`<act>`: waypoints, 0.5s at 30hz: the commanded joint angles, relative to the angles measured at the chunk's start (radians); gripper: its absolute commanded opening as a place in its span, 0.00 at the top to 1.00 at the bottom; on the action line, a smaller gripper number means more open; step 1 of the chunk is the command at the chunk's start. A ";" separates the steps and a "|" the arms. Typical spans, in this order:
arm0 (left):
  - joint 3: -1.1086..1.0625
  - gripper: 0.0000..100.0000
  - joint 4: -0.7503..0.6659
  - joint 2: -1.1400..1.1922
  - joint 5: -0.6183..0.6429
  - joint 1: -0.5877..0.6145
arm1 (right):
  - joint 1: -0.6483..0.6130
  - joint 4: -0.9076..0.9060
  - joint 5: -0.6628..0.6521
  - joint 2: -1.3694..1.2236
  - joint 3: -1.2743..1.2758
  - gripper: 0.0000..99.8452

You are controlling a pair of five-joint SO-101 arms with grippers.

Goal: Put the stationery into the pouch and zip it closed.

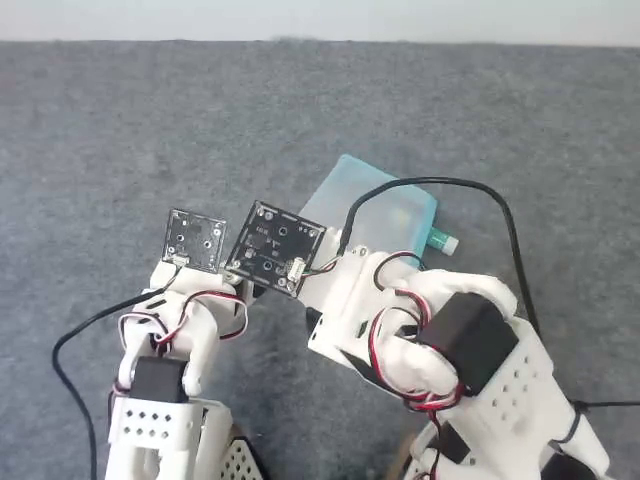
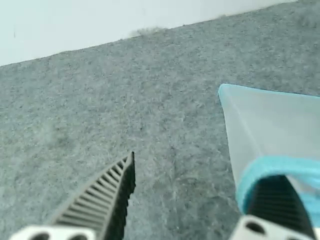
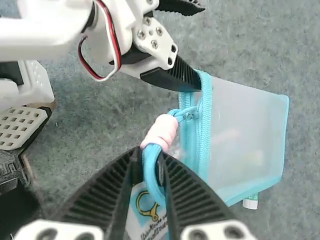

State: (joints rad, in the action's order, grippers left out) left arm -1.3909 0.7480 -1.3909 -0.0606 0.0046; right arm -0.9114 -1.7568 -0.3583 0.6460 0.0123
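The pale blue see-through pouch (image 3: 245,135) is held up at a tilt over the grey carpet, also seen from above (image 1: 375,205). My right gripper (image 3: 148,155) is shut on the teal pull cord (image 3: 150,172), just below its pink bead (image 3: 161,132), which hangs from the zipper slider (image 3: 187,114). My left gripper (image 2: 200,170) is open. One of its fingers (image 3: 172,75) rests on the end of the pouch's teal zipper edge (image 2: 265,167); the other finger (image 2: 110,200) is off the pouch. Faint stationery shapes (image 3: 231,136) show through the pouch.
A small green item with a white cap (image 1: 443,240) pokes out past the pouch's corner. Grey carpet (image 1: 150,130) stretches to a pale wall at the back. Both arm bodies (image 1: 450,350) crowd the front, with black cables (image 1: 500,210) looping around them.
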 commanded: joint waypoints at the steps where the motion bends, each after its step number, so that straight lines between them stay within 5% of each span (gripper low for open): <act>1: 0.010 0.65 -0.029 -0.005 0.003 0.003 | -0.012 -0.044 -0.015 0.045 -0.006 0.99; 7: 0.008 0.76 -0.026 -0.005 0.000 -0.060 | -0.012 -0.042 -0.015 0.041 -0.002 0.99; 13: 0.007 1.00 -0.023 -0.011 0.003 -0.074 | -0.008 -0.042 -0.015 0.036 0.002 0.99; 15: 0.007 0.99 -0.023 -0.012 0.003 -0.061 | -0.005 -0.042 -0.017 0.036 0.020 0.99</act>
State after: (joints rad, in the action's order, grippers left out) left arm -1.3909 0.7480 -1.4001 -0.0606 -0.0675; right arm -0.9114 -1.7568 -0.3583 0.6460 0.0199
